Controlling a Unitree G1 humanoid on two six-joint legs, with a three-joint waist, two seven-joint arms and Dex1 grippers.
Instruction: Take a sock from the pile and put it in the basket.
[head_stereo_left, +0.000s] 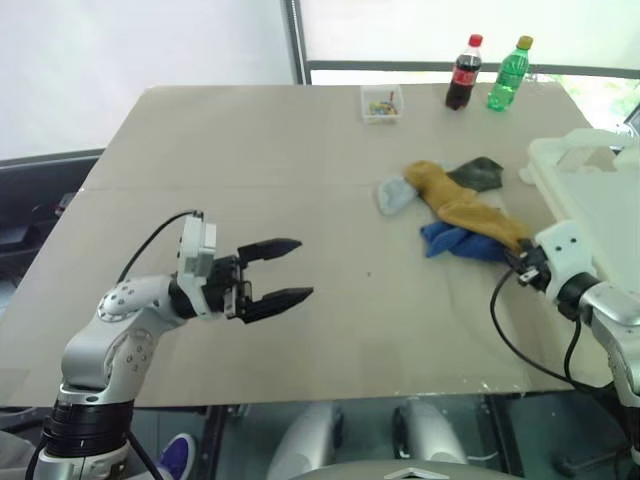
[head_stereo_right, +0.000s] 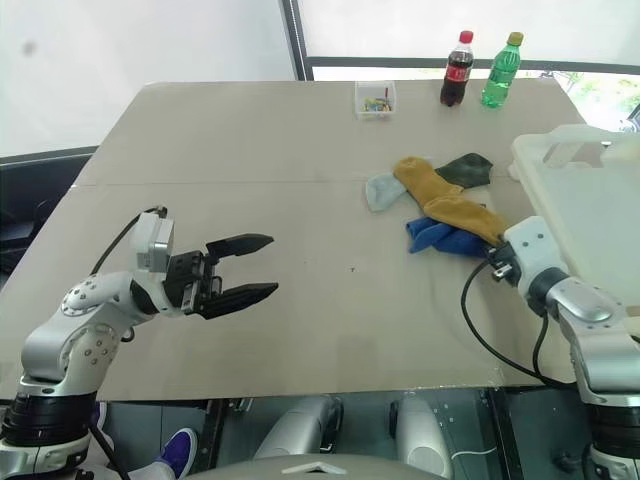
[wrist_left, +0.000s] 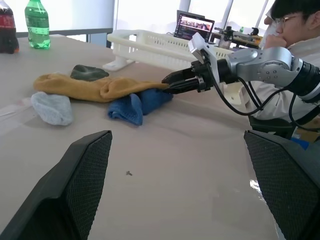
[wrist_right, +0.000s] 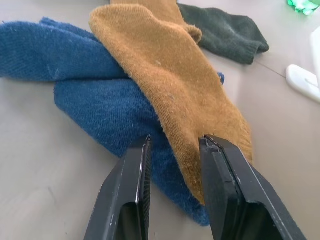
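right pincer (wrist_right: 172, 150) part open over mustard sock (wrist_right: 165, 75) edge; left pincer (head_stereo_left: 283, 270) level, agape.

My work surface is a large tan table (head_stereo_left: 300, 200) with a seam running across its width. Behind its far edge stand bright, white-shaded windows (head_stereo_left: 450, 30) divided by a dark vertical frame post (head_stereo_left: 294, 40), and daylight falls evenly across the tabletop. To my right, a person (wrist_left: 290, 30) sits near an open laptop (wrist_left: 194, 24) in front of further windows.
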